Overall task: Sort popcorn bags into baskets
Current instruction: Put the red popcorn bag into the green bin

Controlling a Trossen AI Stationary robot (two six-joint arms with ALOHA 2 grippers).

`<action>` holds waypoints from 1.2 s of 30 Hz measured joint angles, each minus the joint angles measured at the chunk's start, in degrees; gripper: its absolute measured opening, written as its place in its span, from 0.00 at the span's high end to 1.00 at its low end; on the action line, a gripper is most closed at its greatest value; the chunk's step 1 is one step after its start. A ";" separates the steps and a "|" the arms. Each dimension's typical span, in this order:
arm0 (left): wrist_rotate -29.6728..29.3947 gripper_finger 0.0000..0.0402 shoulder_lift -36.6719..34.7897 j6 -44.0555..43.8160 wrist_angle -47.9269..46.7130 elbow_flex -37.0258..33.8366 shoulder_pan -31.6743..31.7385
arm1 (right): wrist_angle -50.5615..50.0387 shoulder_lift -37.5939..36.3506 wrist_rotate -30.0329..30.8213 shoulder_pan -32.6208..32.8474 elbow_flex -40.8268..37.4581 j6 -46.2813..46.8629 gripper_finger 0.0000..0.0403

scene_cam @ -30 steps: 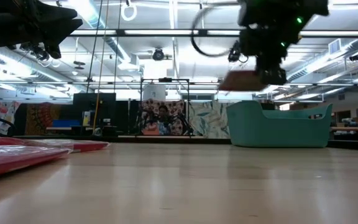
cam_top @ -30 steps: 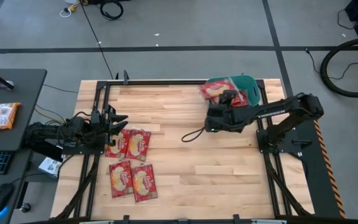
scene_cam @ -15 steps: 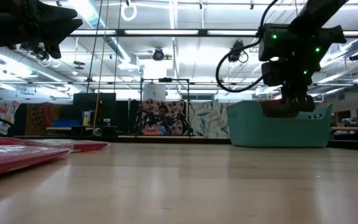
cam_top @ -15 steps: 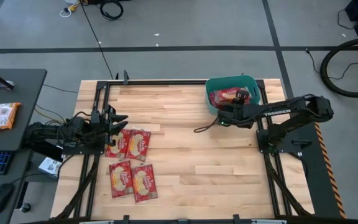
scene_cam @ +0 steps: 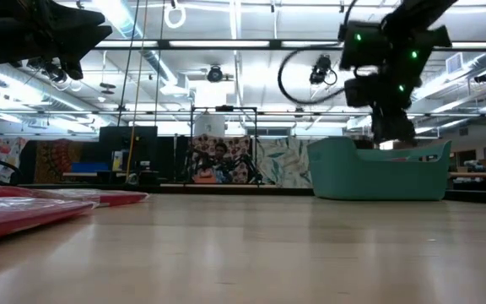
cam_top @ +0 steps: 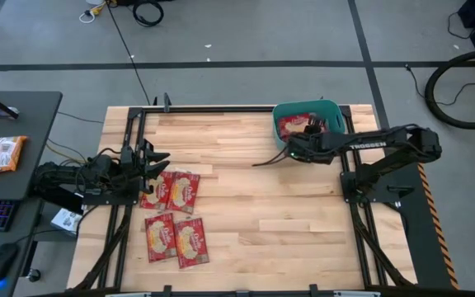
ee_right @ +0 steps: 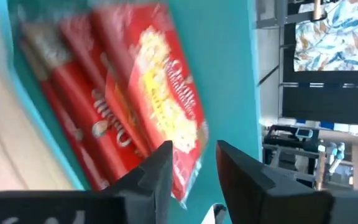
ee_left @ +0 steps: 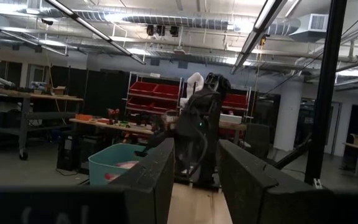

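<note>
Your right gripper [cam_top: 320,129] hangs over the teal basket [cam_top: 282,114], fingers parted and empty above the popcorn bags [ee_right: 148,106] inside. Your left gripper [cam_top: 157,157], fingers spread, waits beside four bags [cam_top: 174,216] on the table [cam_top: 262,214].

- The right arm [cam_top: 386,140] reaches from its base at the table's right edge toward the far right corner, its forearm lying nearly level.
- The right gripper [cam_top: 313,130] hangs above the table's far right area, pointing down; in the low view it [scene_cam: 392,131] shows high up.
- Its two dark fingers [ee_right: 160,171] stand slightly apart with a narrow gap between them, holding nothing.
- The left arm [cam_top: 81,177] waits folded with its gripper high at the table's left edge.
- The left gripper [cam_top: 157,158] points toward the table's middle, its fingers [ee_left: 160,168] spread apart and empty.
</note>
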 joint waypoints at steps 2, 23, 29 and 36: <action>0.01 0.69 0.00 0.00 0.00 -0.02 0.01 | -1.64 0.02 -0.02 0.79 2.93 1.90 0.68; -0.01 0.69 0.00 0.02 0.44 -0.02 0.00 | 36.88 12.36 -28.69 17.43 13.35 -11.17 0.68; -0.01 0.69 -0.02 0.04 0.50 0.00 0.01 | 43.84 26.28 -31.48 20.22 19.60 -15.27 0.68; -0.01 0.69 -0.02 -1.38 0.20 -0.01 0.00 | 43.87 39.41 -40.48 20.79 32.44 -16.15 0.68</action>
